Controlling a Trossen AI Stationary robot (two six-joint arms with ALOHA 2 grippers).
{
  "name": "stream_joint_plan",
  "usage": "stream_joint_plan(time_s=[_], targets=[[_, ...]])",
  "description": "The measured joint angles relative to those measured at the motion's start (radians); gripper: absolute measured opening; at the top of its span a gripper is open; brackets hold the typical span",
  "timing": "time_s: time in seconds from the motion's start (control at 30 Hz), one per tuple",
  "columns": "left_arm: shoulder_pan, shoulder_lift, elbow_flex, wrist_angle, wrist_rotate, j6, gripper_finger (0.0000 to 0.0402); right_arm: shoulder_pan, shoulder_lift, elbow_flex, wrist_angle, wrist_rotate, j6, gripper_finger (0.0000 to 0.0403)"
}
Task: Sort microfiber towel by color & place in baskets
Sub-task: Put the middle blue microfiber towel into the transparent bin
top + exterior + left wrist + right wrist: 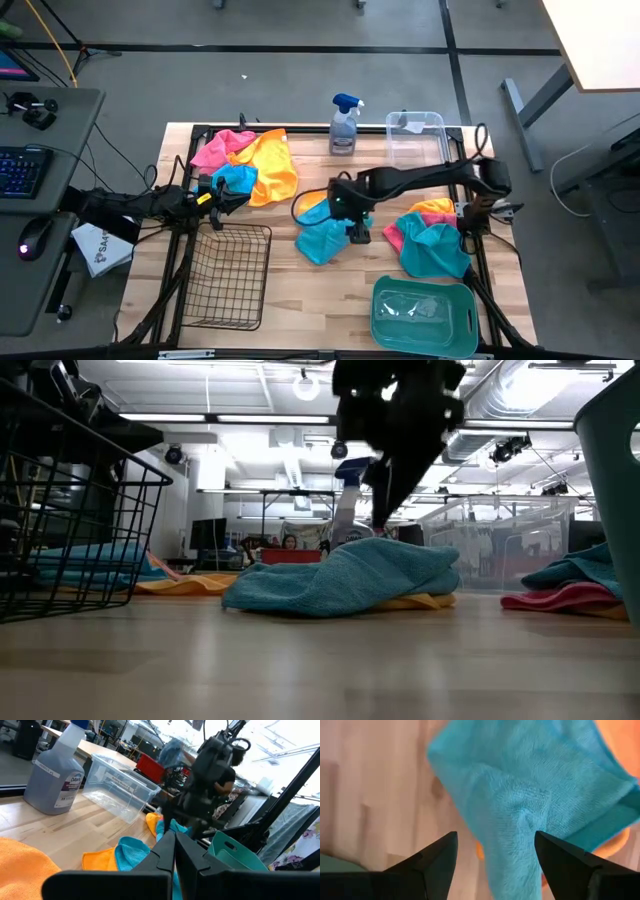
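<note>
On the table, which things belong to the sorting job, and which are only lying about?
Job:
- turquoise towel under the open right gripper
- left towel pile
- right towel pile
- wire basket
- clear tub
- teal basket

Lying about:
- spray bottle

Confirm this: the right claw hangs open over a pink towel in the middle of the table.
Wrong colour. The right claw hangs open over a turquoise towel in the middle of the table, as the right wrist view shows; the high view agrees.
</note>
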Motion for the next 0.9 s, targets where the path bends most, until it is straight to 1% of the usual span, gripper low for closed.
stream_joint_plan(time_s=[0.07, 0.2, 0.27, 0.33, 0.4, 0.43, 0.47, 0.53, 0.57, 0.6, 0.7, 0.73, 0.83, 0.9], targets=[[0.000, 0.000, 0.000, 0.000, 0.000, 0.000, 0.0000, 0.008, 0.028, 0.001, 0.001, 0.023, -0.042, 0.0261], [0.000, 0.000, 0.000, 0.000, 0.000, 0.000, 0.0000, 0.029, 0.077, 0.001, 0.019, 0.130, -0.110, 0.0261], [0.000, 0.000, 0.000, 0.000, 0.000, 0.000, 0.0000, 0.038, 0.094, 0.001, 0.031, 0.151, -0.132, 0.0260], [0.000, 0.000, 0.000, 0.000, 0.000, 0.000, 0.0000, 0.050, 0.101, 0.001, 0.038, 0.164, -0.144, 0.0249], [0.000, 0.000, 0.000, 0.000, 0.000, 0.000, 0.0000, 0.063, 0.099, 0.002, 0.045, 0.192, -0.147, 0.0217], [0.000, 0.000, 0.000, 0.000, 0.000, 0.000, 0.0000, 0.068, 0.092, 0.004, 0.043, 0.197, -0.146, 0.0192], [0.000, 0.000, 0.000, 0.000, 0.000, 0.000, 0.0000, 0.072, 0.087, 0.010, 0.034, 0.198, -0.141, 0.0159], [0.000, 0.000, 0.000, 0.000, 0.000, 0.000, 0.0000, 0.077, 0.073, 0.037, 0.015, 0.192, -0.116, 0.0074], [0.000, 0.000, 0.000, 0.000, 0.000, 0.000, 0.0000, 0.077, 0.066, 0.058, -0.001, 0.179, -0.104, 0.0039], [0.000, 0.000, 0.000, 0.000, 0.000, 0.000, 0.0000, 0.073, 0.055, 0.082, -0.018, 0.167, -0.093, 0.0021], [0.000, 0.000, 0.000, -0.004, 0.000, 0.000, 0.0000, 0.054, 0.022, 0.181, -0.085, 0.169, -0.069, 0.0020], [0.000, 0.000, 0.000, -0.006, 0.000, 0.000, 0.0000, 0.045, 0.005, 0.219, -0.113, 0.184, -0.070, 0.0012], [0.000, 0.000, 0.000, -0.008, 0.000, 0.000, 0.0000, 0.007, -0.061, 0.347, -0.185, 0.243, -0.069, 0.0008], [0.000, 0.000, 0.000, -0.008, 0.000, 0.000, 0.0000, -0.027, -0.112, 0.421, -0.229, 0.308, -0.059, 0.0006]])
